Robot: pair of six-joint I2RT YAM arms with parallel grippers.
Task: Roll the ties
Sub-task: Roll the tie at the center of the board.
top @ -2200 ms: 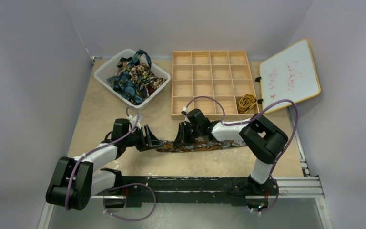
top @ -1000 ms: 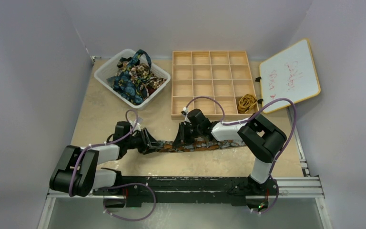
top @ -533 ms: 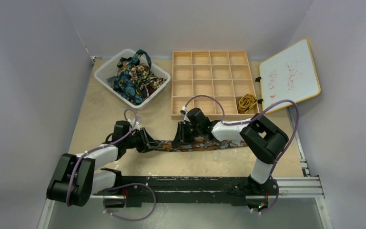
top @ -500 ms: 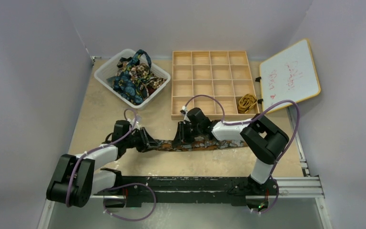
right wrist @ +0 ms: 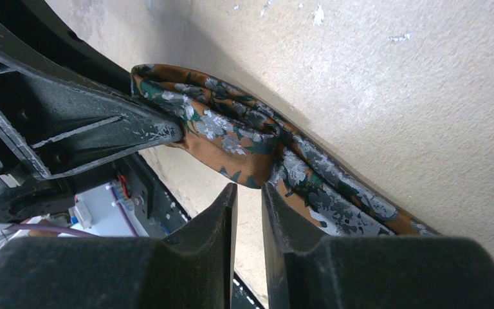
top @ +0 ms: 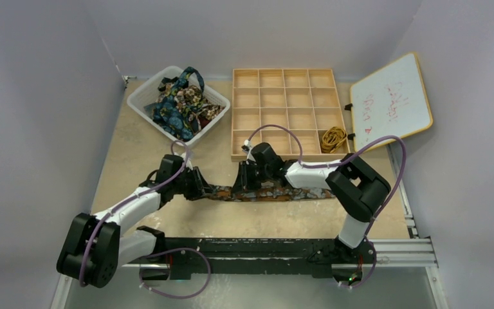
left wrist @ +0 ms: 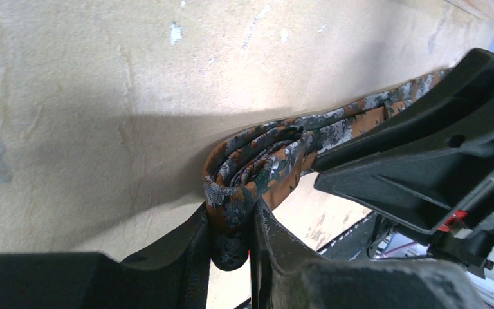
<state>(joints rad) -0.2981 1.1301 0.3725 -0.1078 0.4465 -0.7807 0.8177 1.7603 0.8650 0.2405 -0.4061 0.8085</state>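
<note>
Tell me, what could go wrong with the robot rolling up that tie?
The left gripper pinches only a small, loose roll of the brown tie; it might slip out and unwind. The right gripper sits very close to the left one, so they could bump. Most of the tie lies flat on the table, so the roll may go crooked.

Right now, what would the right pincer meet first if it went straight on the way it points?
The right pincer would likely meet the folded tie right at its tips.
</note>
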